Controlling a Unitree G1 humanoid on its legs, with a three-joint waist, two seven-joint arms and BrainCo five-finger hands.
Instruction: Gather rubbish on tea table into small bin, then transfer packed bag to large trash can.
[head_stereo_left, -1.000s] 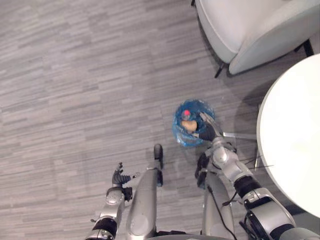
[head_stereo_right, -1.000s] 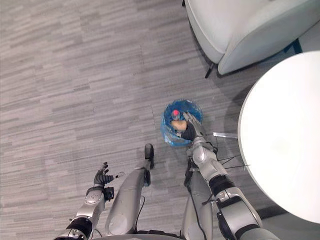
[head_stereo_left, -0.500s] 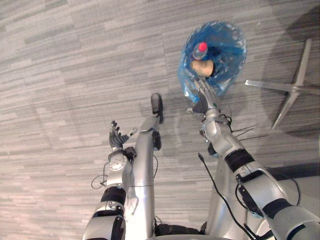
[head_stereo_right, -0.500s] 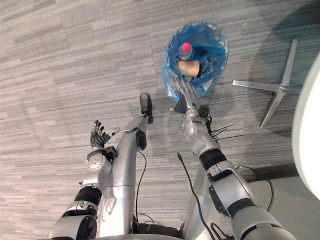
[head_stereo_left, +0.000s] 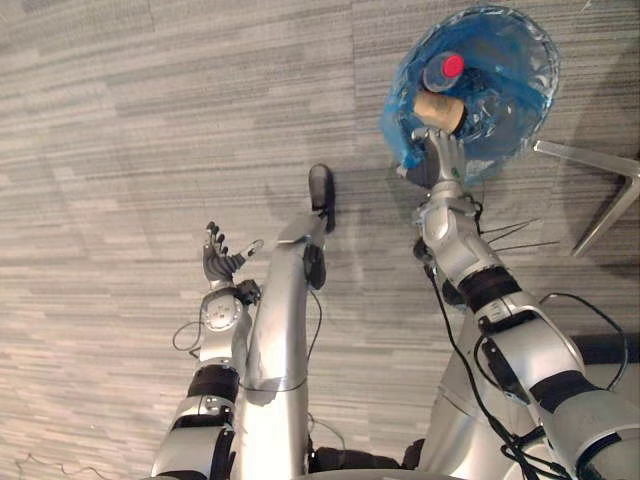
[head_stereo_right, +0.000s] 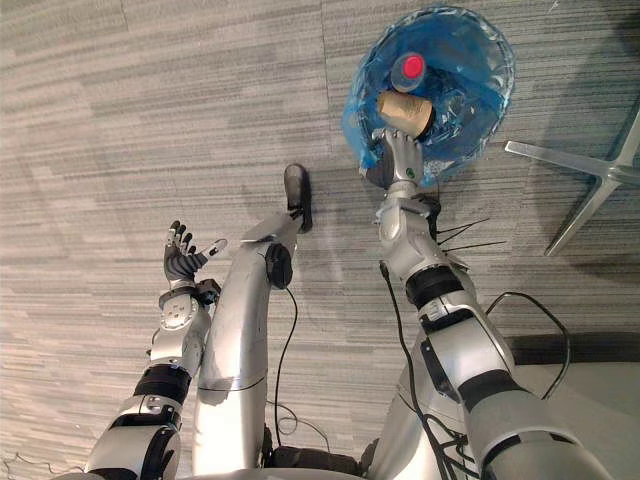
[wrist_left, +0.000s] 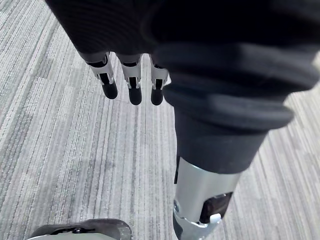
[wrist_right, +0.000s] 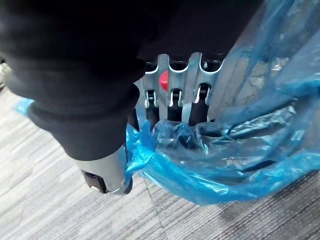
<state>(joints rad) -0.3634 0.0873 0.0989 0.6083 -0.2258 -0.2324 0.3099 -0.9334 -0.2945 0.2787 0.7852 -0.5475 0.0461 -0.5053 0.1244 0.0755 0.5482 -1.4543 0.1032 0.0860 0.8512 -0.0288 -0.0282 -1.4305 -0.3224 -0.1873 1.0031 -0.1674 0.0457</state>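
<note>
A small bin lined with a blue plastic bag (head_stereo_left: 500, 60) stands on the floor ahead of me. Inside lie a bottle with a red cap (head_stereo_left: 450, 68) and a brown paper cup (head_stereo_left: 440, 108). My right hand (head_stereo_left: 440, 165) reaches to the near rim of the bin. In the right wrist view its fingers (wrist_right: 172, 82) curl down over the bag's edge (wrist_right: 215, 160), with crumpled blue plastic bunched against them. My left hand (head_stereo_left: 218, 262) hangs over the bare floor at the left, its fingers (wrist_left: 132, 85) straight and holding nothing.
A metal star-shaped table foot (head_stereo_left: 595, 175) lies on the floor just right of the bin. Grey striped carpet (head_stereo_left: 150, 120) spreads to the left and ahead.
The camera has tipped down, so the chair and the white table have slid out of the picture. My right hand's fingers have gone from straight to curled on the bag's rim.
</note>
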